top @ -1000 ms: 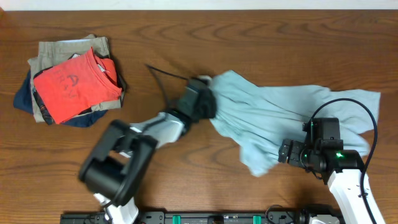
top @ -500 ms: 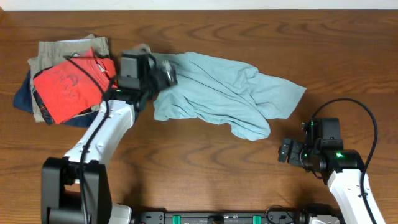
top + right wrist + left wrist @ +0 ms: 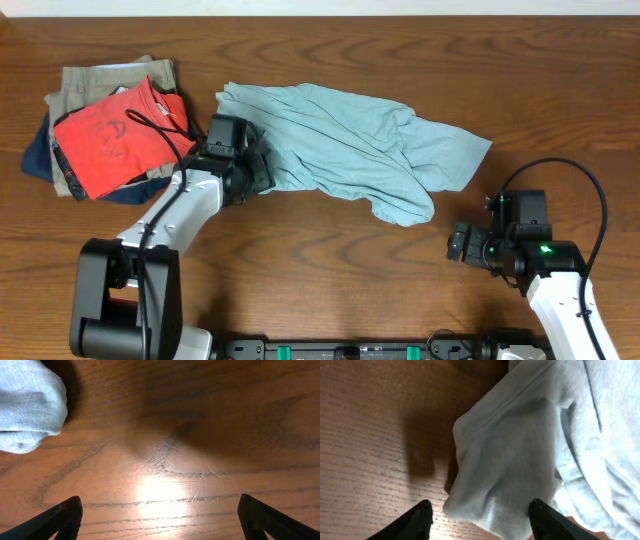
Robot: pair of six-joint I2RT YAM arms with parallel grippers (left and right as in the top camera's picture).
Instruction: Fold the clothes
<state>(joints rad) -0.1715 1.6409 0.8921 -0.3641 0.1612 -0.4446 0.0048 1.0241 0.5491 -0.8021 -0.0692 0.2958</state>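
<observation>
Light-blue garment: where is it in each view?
Overhead: garment spreads across the centre.
Left wrist: garment fills the right side.
Right wrist: garment shows only in the top-left corner.
Shared landmark: the wooden table.

One pale blue garment (image 3: 350, 135), one red T-shirt (image 3: 115, 135), one pile of folded clothes (image 3: 95, 80), two robot arms (image 3: 165, 215) (image 3: 560, 285), one table (image 3: 400, 40).

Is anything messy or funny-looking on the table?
Yes. The blue garment lies crumpled and bunched across the middle, not flat. The red shirt sits crooked on the stack at the left.
</observation>
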